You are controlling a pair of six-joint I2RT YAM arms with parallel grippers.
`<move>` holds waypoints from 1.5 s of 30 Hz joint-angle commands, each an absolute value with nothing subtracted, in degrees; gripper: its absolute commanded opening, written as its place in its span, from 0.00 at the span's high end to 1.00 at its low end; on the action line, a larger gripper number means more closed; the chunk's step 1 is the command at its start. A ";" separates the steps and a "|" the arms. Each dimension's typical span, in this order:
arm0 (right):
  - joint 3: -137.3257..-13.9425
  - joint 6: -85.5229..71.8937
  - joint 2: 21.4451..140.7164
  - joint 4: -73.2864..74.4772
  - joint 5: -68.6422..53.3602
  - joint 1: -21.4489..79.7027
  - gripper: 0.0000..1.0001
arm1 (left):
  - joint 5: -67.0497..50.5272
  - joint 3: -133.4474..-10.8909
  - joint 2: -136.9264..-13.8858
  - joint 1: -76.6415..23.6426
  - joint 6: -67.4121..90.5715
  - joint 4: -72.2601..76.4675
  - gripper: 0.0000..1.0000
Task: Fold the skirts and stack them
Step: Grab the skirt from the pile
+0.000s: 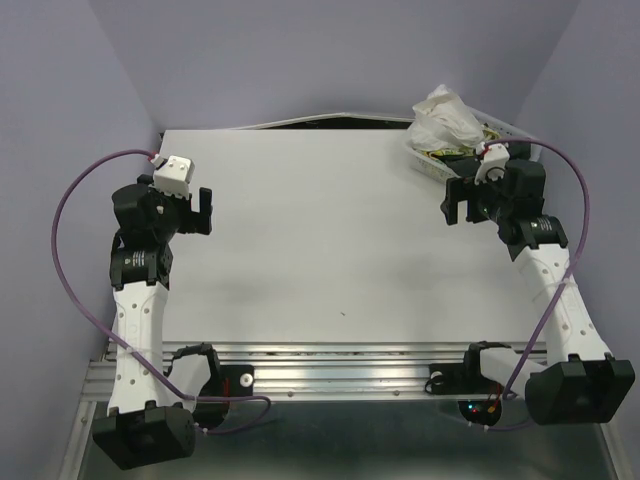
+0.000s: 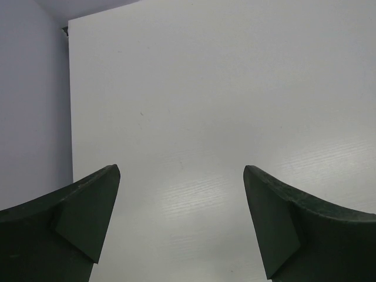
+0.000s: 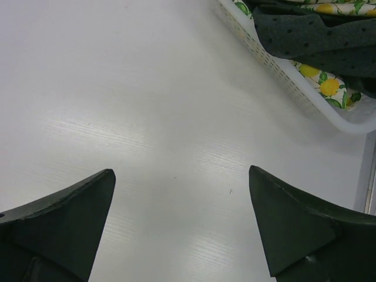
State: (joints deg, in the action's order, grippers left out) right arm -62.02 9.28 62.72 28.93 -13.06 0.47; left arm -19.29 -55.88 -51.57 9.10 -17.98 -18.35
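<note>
**Workpiece location.** All three skirts lie heaped in the basket (image 3: 276, 64); none is on the table (image 1: 320, 230) yet. The white skirt (image 1: 445, 112) tops the heap. The dark skirt (image 3: 305, 38) is draped across the lemon-print skirt (image 3: 329, 87).

**Right gripper (image 3: 181, 176).** The jaws stand wide apart and hold nothing. The basket stands ahead of it and to its right, near but not touching. Bare table lies directly beneath.

**Left gripper (image 2: 181, 170).** The jaws stand wide apart and hold nothing. It hangs over bare table, well apart from the basket.

**Likely faults.**
- Double pick: the garments overlap, so a deep pinch probably takes two layers at once.
- Basket drag: a finger entering close to the mesh wall may hook it and pull the basket along, or tip it.
- Snag: cloth drawn low over the rim may catch.
- Basket loss: the basket stands at the table's far corner, so a push away from the gripper could send it over the edge.
</note>
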 commanded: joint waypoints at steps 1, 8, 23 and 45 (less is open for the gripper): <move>-65.83 9.76 63.01 28.92 -12.93 0.62 0.00 | -18.81 -56.86 -50.80 9.05 -17.40 -17.49 0.01; -68.99 8.00 66.09 28.74 -11.25 0.62 0.00 | -21.09 -59.76 -52.82 9.05 -17.93 -19.42 0.01; -98.92 6.33 93.67 28.65 -12.12 -5.00 0.00 | -26.63 -64.60 -56.25 9.05 -17.32 -22.32 0.01; -125.77 5.89 128.14 22.85 -15.12 -10.63 0.21 | -29.18 -66.71 -62.23 8.96 -14.85 -22.15 0.01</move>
State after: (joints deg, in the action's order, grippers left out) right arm -121.30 5.78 126.37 27.75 -15.05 -10.83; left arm -27.94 -63.88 -62.48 9.10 -15.97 -23.40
